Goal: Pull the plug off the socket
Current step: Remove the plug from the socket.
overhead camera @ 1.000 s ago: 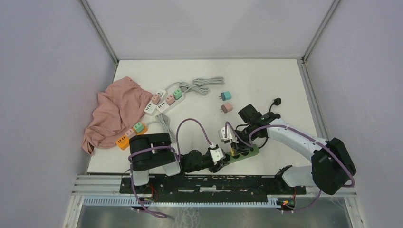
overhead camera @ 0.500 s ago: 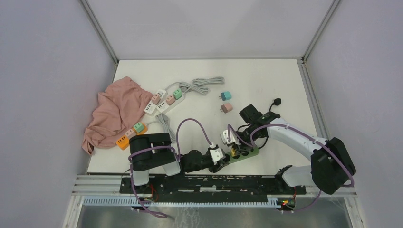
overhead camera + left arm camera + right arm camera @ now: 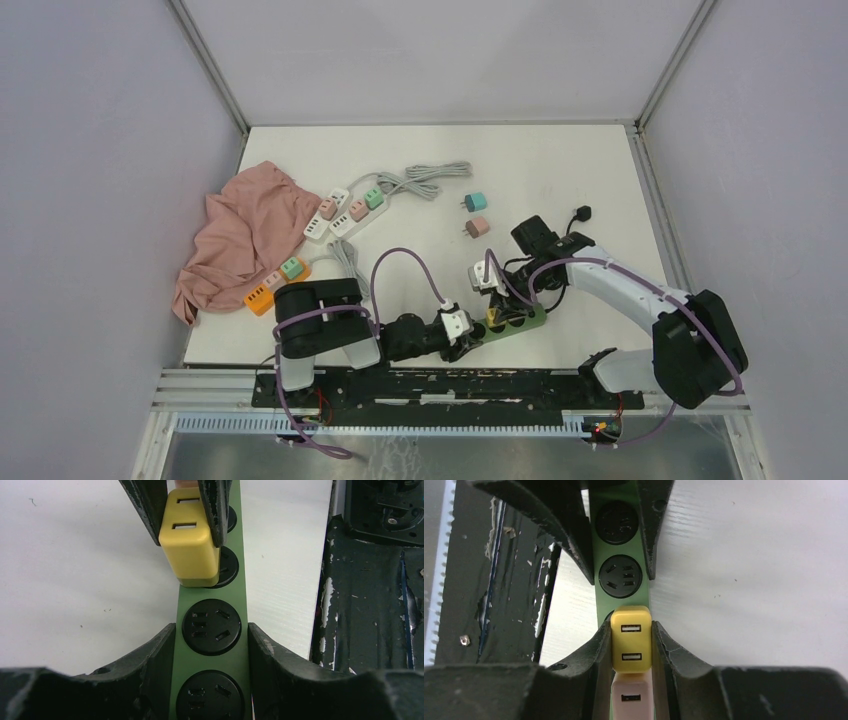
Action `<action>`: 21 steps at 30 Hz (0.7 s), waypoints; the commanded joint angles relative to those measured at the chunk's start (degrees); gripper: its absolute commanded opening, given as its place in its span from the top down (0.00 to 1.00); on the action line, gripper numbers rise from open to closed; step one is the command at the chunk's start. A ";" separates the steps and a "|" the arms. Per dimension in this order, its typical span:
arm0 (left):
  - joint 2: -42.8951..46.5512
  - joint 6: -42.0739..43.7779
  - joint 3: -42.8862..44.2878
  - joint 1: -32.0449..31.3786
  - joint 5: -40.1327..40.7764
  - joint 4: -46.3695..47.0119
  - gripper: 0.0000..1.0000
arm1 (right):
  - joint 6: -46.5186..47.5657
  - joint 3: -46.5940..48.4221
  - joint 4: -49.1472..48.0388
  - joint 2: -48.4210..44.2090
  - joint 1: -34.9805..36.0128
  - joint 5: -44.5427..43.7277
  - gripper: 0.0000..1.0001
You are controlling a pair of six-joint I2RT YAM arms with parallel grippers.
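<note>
The white worktop (image 3: 560,170) carries a green power strip (image 3: 520,320) low and right of centre in the overhead view, near the bottom edge; the left end effector (image 3: 211,630) clamps the strip's two long sides, apparently to pin it down against the pull; the right end effector (image 3: 631,630) is closed on the yellow plug (image 3: 630,645), squeezing its flanks; the plug sits over its socket, perhaps barely lifted, its prongs hidden; a pink plug (image 3: 631,700) touches it, lower in the right wrist frame.

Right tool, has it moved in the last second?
Yes. The right tool, shut on the yellow plug, has shifted slightly up the picture, while the green power strip stayed put.
</note>
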State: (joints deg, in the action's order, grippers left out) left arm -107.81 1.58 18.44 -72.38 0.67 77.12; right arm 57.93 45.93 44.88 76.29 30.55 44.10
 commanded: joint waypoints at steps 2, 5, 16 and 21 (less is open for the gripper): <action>-2.40 -1.00 -0.71 0.70 -0.65 -3.28 0.97 | 13.26 1.71 6.46 -2.45 0.25 11.93 1.00; -2.67 -1.44 -0.17 0.83 -0.83 -3.57 0.97 | 9.92 1.92 4.73 -1.07 4.42 13.21 1.00; -3.68 -2.29 0.47 1.16 -0.97 -3.60 0.97 | -10.19 3.64 -9.77 0.25 4.30 7.07 1.00; -3.15 -2.79 -0.31 1.57 -1.40 -3.60 0.97 | 0.55 4.25 -0.73 -2.42 -0.32 7.01 1.00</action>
State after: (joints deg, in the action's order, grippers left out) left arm -108.84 1.02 18.37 -71.59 -0.69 79.00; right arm 54.28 46.61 44.69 76.25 31.97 42.92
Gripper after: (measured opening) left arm 0.564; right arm 0.333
